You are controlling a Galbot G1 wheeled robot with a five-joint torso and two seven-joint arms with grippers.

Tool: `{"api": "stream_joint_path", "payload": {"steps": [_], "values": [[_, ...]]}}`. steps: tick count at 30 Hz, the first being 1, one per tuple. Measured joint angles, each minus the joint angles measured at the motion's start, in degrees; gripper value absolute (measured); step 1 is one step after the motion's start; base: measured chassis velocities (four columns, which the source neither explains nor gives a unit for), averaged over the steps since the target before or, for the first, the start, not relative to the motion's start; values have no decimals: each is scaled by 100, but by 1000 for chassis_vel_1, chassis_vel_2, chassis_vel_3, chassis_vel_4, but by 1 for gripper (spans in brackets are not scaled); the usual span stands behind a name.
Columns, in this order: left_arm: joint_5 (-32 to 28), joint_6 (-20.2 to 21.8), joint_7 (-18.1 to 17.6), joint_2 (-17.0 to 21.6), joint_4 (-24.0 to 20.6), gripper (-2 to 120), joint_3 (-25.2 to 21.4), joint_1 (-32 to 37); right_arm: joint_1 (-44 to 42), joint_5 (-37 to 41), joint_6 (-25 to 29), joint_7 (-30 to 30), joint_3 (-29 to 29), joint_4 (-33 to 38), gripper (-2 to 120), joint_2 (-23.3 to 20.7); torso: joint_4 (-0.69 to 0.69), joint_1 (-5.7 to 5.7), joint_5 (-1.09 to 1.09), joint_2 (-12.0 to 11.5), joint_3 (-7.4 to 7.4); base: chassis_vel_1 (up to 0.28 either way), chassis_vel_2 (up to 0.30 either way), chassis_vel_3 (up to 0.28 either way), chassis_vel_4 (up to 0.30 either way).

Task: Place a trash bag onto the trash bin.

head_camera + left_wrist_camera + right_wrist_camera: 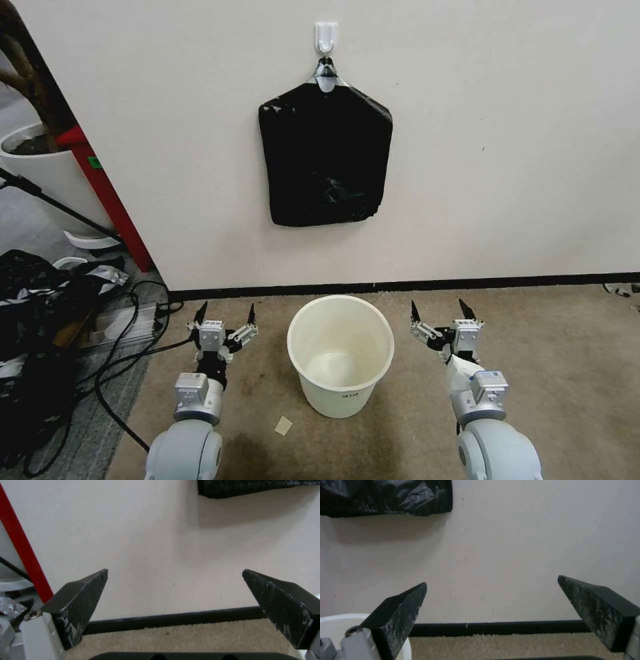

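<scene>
Hanging from a white plastic wall hook (326, 35) by a silver clip (325, 80), the flat black five-sided pack (325, 155) shows crinkly glossy plastic at its lower edge. Below it, on beige carpet (553, 347), stands the cream-white round plastic trash bin (341, 357) with rolled rim, nothing inside. The left gripper (225, 312) and right gripper (440, 309) flank it, both spread wide, grasping nothing.

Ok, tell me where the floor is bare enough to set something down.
Bare carpet lies right of the trash bin, beyond the right end effector, up to the baseboard. Crowded: the left side past the left end effector, with cables and clutter.
</scene>
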Motion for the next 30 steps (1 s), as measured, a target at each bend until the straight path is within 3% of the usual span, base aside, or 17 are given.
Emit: {"api": "stream_joint_path", "payload": {"steps": [26, 30], "values": [[0, 0, 0, 0, 0, 100, 0, 0, 0, 0, 1, 0, 0, 0, 100, 0, 0, 0, 0, 0, 0, 0, 0, 0, 0], [-82, -152, -159, 8, 19, 100, 118, 5, -90, -77, 270, 276, -34, 102, 100, 41, 2, 0, 1, 0, 0, 0, 0, 0, 0]]}}
